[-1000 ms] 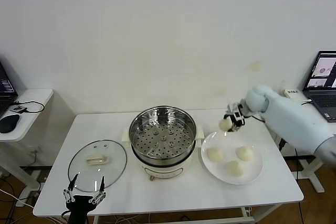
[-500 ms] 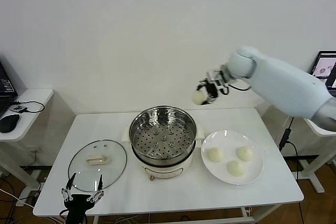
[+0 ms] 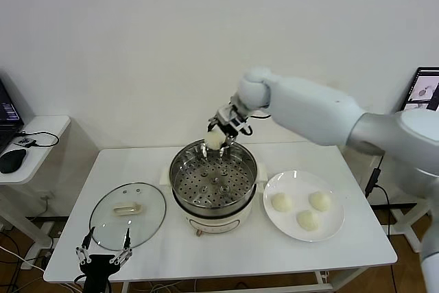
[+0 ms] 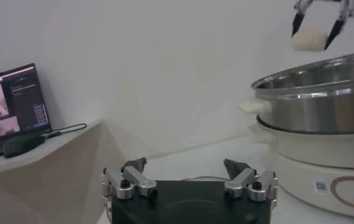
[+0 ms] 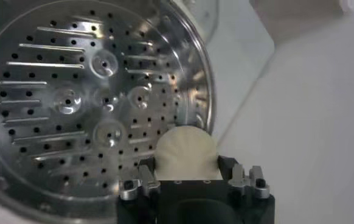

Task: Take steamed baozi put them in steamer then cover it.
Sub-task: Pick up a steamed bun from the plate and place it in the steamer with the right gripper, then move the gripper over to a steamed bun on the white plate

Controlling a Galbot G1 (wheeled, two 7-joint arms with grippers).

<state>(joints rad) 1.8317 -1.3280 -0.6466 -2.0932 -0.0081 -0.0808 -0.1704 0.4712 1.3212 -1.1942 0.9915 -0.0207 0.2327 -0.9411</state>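
Right gripper (image 3: 218, 135) — jaws holding one baozi (image 3: 214, 140) by its sides, frame centre, above the steamer (image 3: 213, 182). Likely soft, light — grip gently.

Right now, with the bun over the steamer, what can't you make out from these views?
- Underside of the bun: right wrist view, hidden by the right gripper and camera mount.
- Steamer interior: left wrist view, hidden by its own wall.
- Cover near edge: head view, partly hidden by the left gripper.
- Laptop: head view, cut off by the frame edge.
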